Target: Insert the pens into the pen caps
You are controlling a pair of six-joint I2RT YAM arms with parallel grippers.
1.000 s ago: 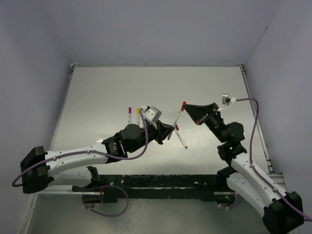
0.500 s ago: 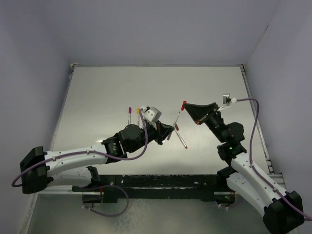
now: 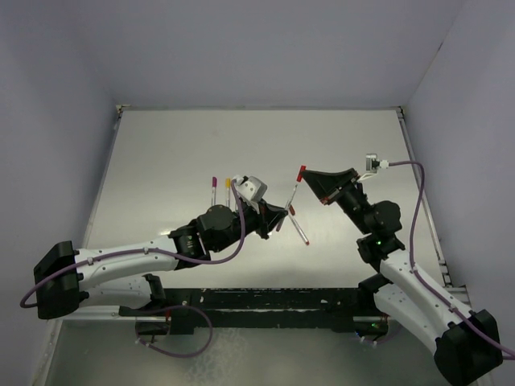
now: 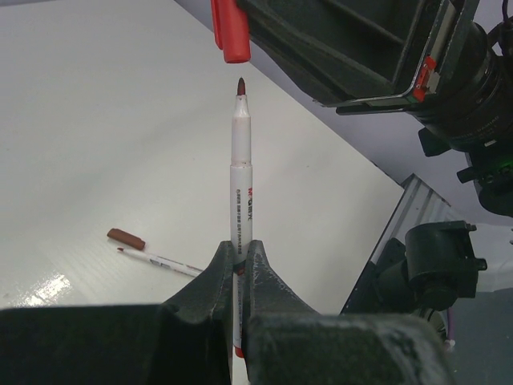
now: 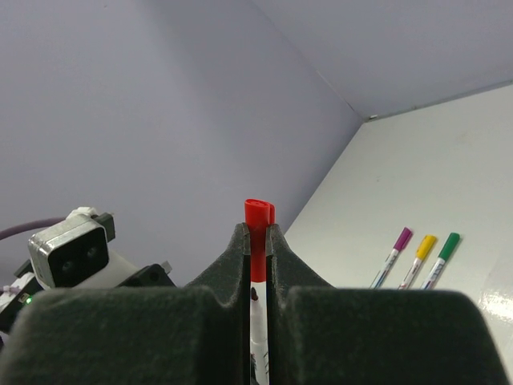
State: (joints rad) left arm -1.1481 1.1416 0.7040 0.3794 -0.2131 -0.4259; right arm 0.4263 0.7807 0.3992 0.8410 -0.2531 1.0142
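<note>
Pen (image 4: 241,184) with a dark red tip is held upright by the left pincer (image 4: 240,257). The pincer's fingers are closed on the lower barrel, so most of the barrel and the whole tip stand clear above the fingertips. The tip is pointed at the red cap (image 4: 231,32) and is seen just under the cap's open end. A small gap is left between them, and the tip is not yet inside.

The red cap is clamped in the right pincer (image 5: 256,241), whose fingers are shut on it. Only the cap's closed end shows above them in the right wrist view. In that view a white printed barrel is also seen between those fingers, directly below the red cap. In the top view the held pen is seen slanting down and to the left from the red cap toward the left pincer.

Lower and to the left of the red cap in the left wrist view, a loose pen (image 4: 160,261) is seen lying flat and uncapped on the desk (image 4: 96,120). A dark red cap (image 4: 127,238) lies just beside its tip.

To the right of the red cap and lower in the right wrist view, three capped pens are laid side by side on the desk, roughly parallel. They are a magenta-capped pen (image 5: 393,255), a yellow-capped pen (image 5: 417,258) and a green-capped pen (image 5: 441,258), all well apart from both pincers.
</note>
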